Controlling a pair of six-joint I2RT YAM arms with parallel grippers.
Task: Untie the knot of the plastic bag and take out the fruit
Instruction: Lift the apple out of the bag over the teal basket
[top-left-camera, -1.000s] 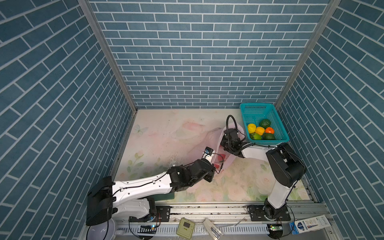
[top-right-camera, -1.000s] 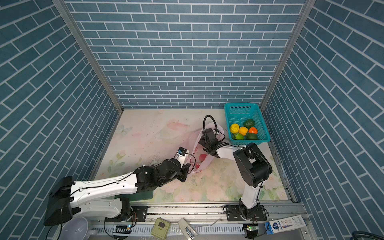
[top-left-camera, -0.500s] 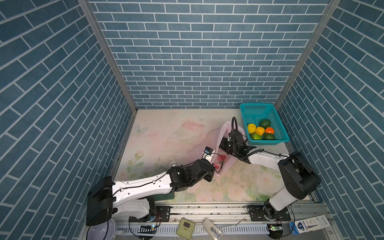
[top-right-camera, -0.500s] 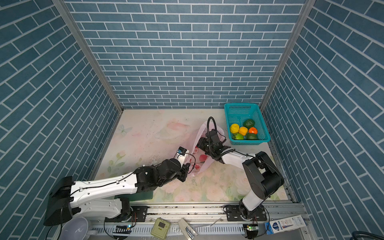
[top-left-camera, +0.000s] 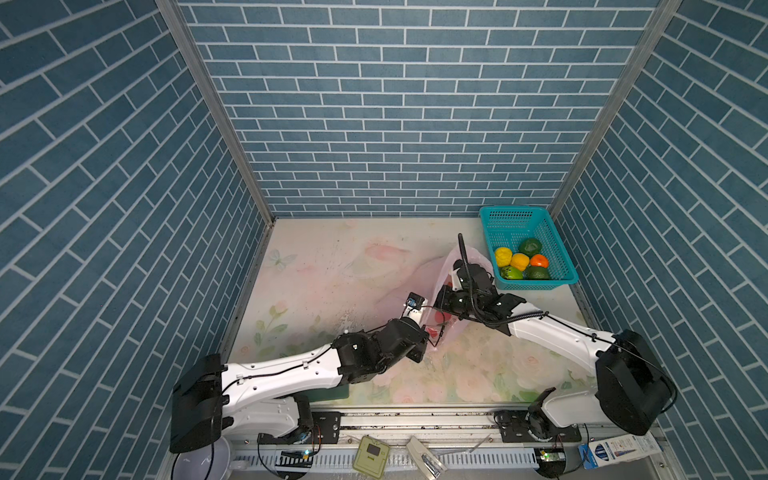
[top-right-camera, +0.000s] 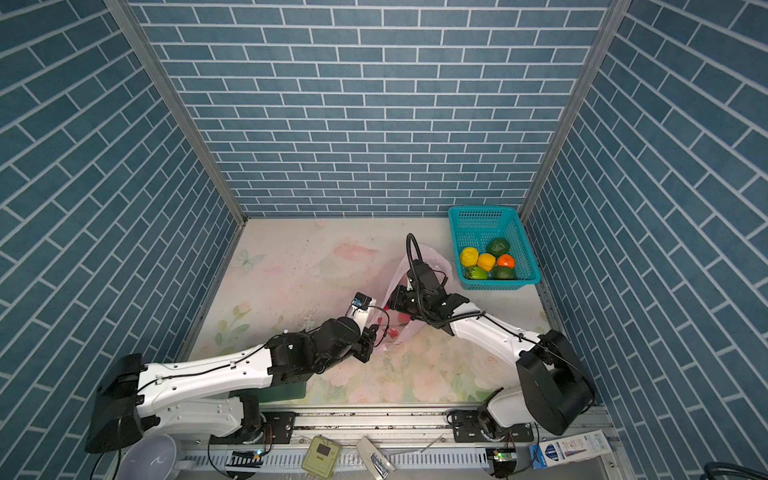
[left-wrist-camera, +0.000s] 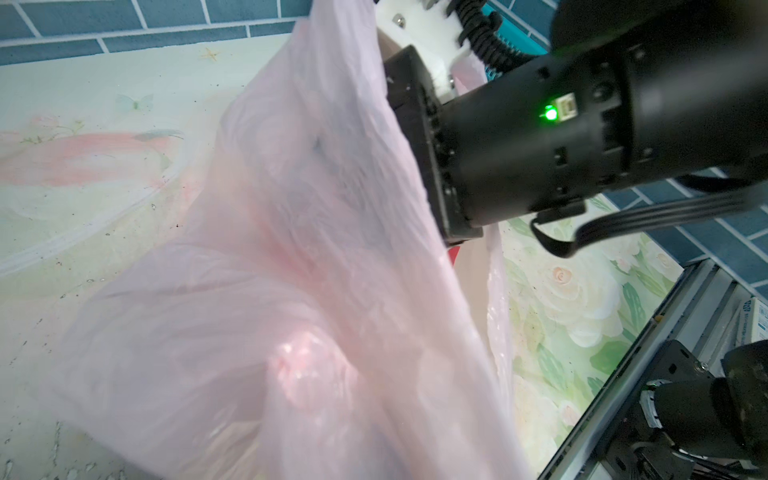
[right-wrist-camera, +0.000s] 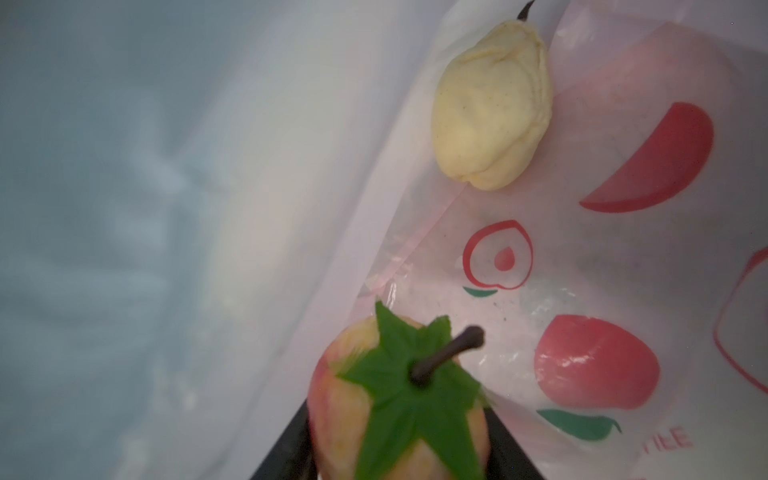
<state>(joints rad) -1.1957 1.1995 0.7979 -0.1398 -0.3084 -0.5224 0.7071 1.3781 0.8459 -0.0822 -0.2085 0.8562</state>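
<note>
Inside translucent pink plastic bag (left-wrist-camera: 291, 291): pale pear (right-wrist-camera: 490, 112), blushed apple (right-wrist-camera: 399, 411).

The plastic bag (left-wrist-camera: 291, 291) is thin, crinkly translucent film, the pear (right-wrist-camera: 490, 120) matt and wrinkled, the apple (right-wrist-camera: 332, 395) smooth-skinned.

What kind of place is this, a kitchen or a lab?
Probably a staged robot test cell: blue brick-pattern walls box in a floral tabletop, and two robot arms sit on a metal rail.

Floral tabletop (top-left-camera: 324, 266) carries plastic bag (top-left-camera: 430, 276), teal basket (top-left-camera: 536, 285).
</note>
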